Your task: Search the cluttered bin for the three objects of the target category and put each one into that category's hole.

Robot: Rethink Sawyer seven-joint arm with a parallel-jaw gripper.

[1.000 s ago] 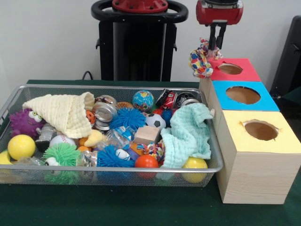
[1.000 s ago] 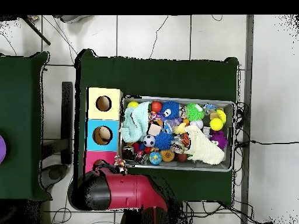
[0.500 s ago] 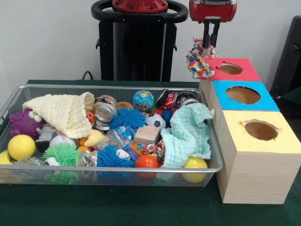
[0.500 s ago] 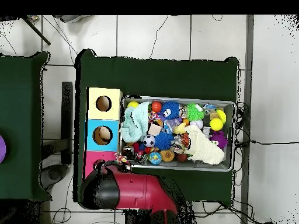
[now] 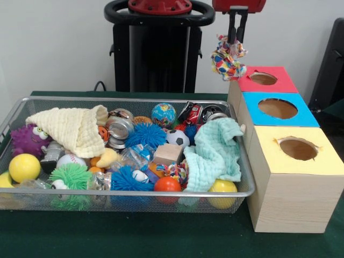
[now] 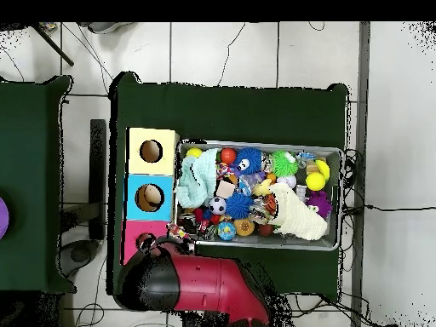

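Front view: pincer [image 5: 234,38] grips rope toy [image 5: 227,56] beside red box [image 5: 264,79]

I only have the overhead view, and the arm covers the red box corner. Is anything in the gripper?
Observer: Yes. In the front view the gripper is shut on a multicoloured rope toy, which hangs free in the air.
Operator: Is it over the red box's hole?
Observer: No. It hangs off the side of the red box that faces the bin, and the hole is uncovered.
Operator: Any similar toy left in the bin?
Observer: One knotted rope toy lies near the rim closest to the front camera, beside the teal cloth.
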